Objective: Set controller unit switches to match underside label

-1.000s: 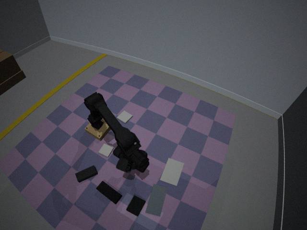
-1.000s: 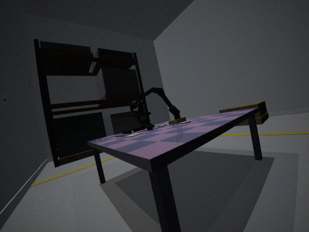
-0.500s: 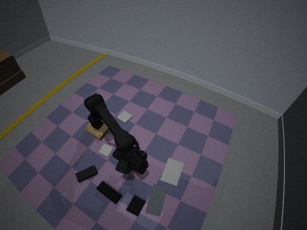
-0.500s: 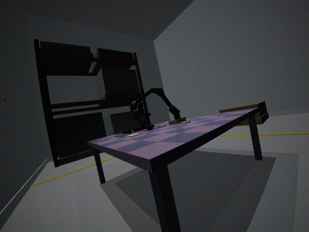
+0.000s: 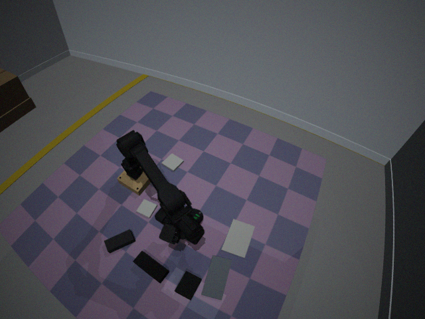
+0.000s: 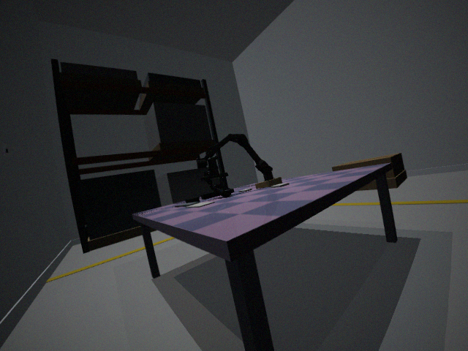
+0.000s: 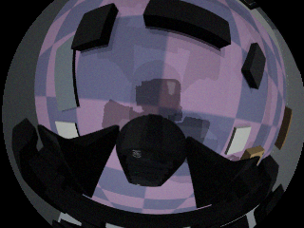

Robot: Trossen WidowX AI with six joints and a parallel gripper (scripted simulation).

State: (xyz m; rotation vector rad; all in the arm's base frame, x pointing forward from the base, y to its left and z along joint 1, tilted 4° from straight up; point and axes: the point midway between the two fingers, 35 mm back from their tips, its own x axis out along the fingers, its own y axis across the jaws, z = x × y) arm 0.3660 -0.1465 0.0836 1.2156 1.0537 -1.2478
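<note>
1. Jaws of gripper [image 5: 186, 222] [image 6: 223, 189] [image 7: 153, 142] are closed on dark controller unit [image 5: 198, 214] [image 7: 152, 149]; green marks show on it from top.
2. The unit is above the bench [image 5: 230, 147] [image 6: 241, 222] [image 7: 190, 85], between the fingers.
3. Its switch settings I cannot tell.
</note>
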